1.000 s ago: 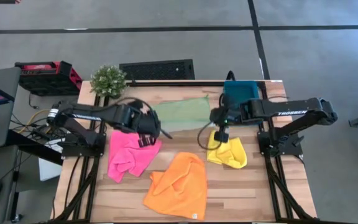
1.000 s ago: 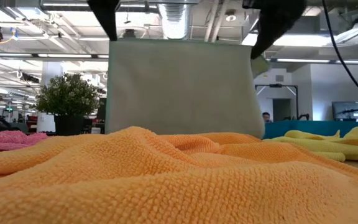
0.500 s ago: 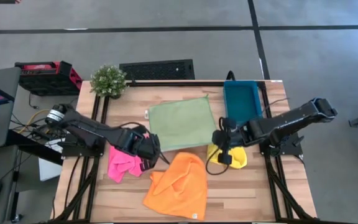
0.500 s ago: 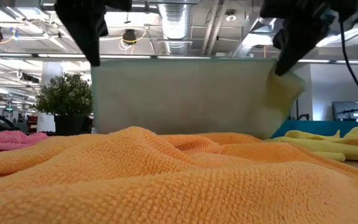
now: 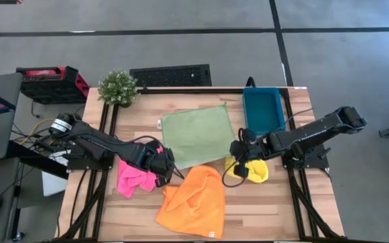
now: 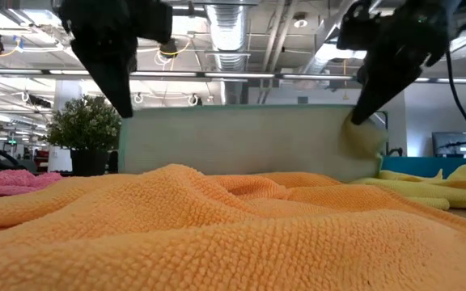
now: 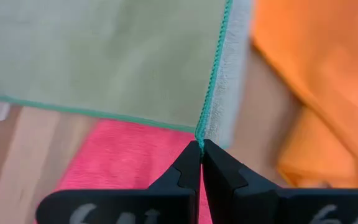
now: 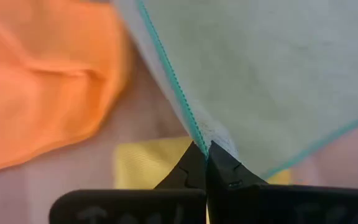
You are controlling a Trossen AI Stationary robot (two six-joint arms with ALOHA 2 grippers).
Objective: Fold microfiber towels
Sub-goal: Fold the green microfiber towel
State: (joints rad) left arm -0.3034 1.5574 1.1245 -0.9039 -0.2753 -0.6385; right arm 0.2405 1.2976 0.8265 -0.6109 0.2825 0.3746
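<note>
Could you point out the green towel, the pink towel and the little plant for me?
green towel [image 5: 196,135]: high view, middle of the spread cloth.
pink towel [image 5: 132,181]: high view, bunched part left of the left arm's gripper.
plant [image 5: 117,86]: high view, leafy top, at the table's far left corner.

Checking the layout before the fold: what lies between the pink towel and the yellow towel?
In the high view, the green towel's near edge and the orange towel's top lie between pink towel and yellow towel.
</note>
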